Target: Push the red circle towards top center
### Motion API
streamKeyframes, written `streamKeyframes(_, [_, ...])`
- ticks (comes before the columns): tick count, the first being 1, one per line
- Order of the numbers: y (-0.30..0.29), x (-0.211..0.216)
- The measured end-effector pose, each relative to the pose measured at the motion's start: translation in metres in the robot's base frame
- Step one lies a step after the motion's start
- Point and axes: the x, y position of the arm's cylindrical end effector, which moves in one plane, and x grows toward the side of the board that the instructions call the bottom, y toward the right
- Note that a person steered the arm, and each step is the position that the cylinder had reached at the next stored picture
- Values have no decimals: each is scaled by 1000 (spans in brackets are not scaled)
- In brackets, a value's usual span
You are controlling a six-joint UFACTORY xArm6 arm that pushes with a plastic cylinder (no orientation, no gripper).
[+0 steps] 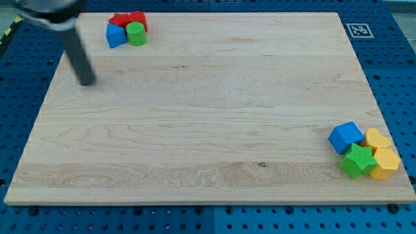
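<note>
The red circle (138, 19) sits near the view's top left, in a tight cluster with a red star (117, 19), a blue block (116, 36) and a green round block (136, 34). My tip (86, 82) rests on the board to the lower left of that cluster, apart from it. The rod leans up toward the view's top left corner.
A second cluster lies at the view's bottom right: a blue cube (346, 137), a green star (358, 160), and two yellow blocks (376, 138) (386, 162). A black-and-white marker tag (357, 30) sits at the board's (208, 117) top right corner.
</note>
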Motion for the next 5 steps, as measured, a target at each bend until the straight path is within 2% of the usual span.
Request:
streamKeyframes(1, [-32, -15])
streamKeyframes(2, [-34, -18])
streamKeyframes(5, [-31, -173])
